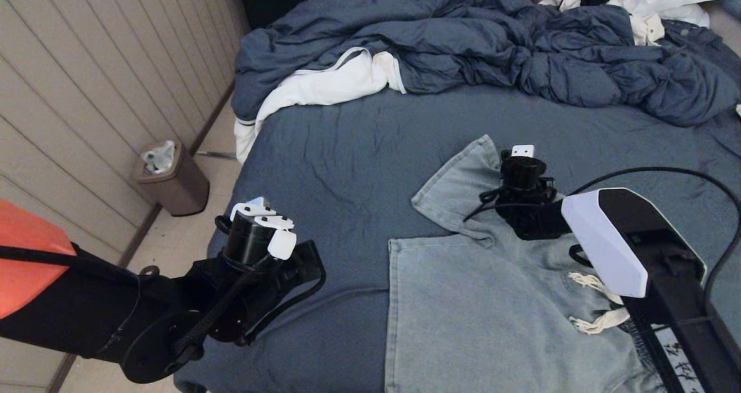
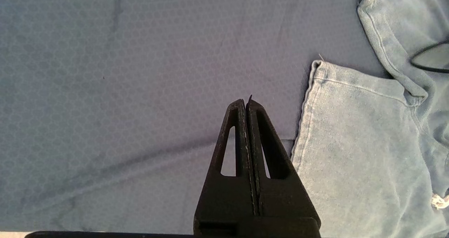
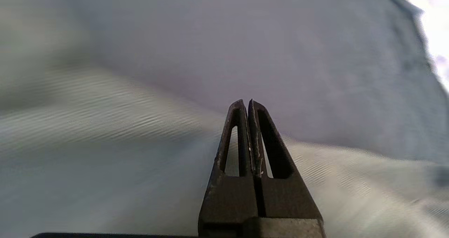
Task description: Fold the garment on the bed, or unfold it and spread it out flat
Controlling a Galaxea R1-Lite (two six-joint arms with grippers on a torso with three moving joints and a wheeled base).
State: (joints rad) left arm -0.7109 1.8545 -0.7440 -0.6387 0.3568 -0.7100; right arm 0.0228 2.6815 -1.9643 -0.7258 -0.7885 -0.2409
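Note:
The garment [image 1: 474, 312], light blue shorts, lies on the bed [image 1: 347, 161] at the near right. One leg [image 1: 457, 184] angles away toward the far left, and the cream drawstring [image 1: 596, 318] shows near the right arm. My right arm's wrist [image 1: 521, 184] hovers over that angled leg. Its gripper [image 3: 246, 103] is shut with nothing between the fingers, close above blurred cloth. My left arm [image 1: 260, 231] hangs over the bed's near left edge. The left gripper [image 2: 245, 103] is shut and empty over bare sheet, just beside the garment's hem [image 2: 308, 101].
A puffy dark blue duvet [image 1: 492, 51] is heaped across the far side, with a white cloth [image 1: 324, 86] at its left end. A brown bin [image 1: 173, 179] stands on the floor by the panelled wall. A black cable [image 1: 666, 173] loops over the right arm.

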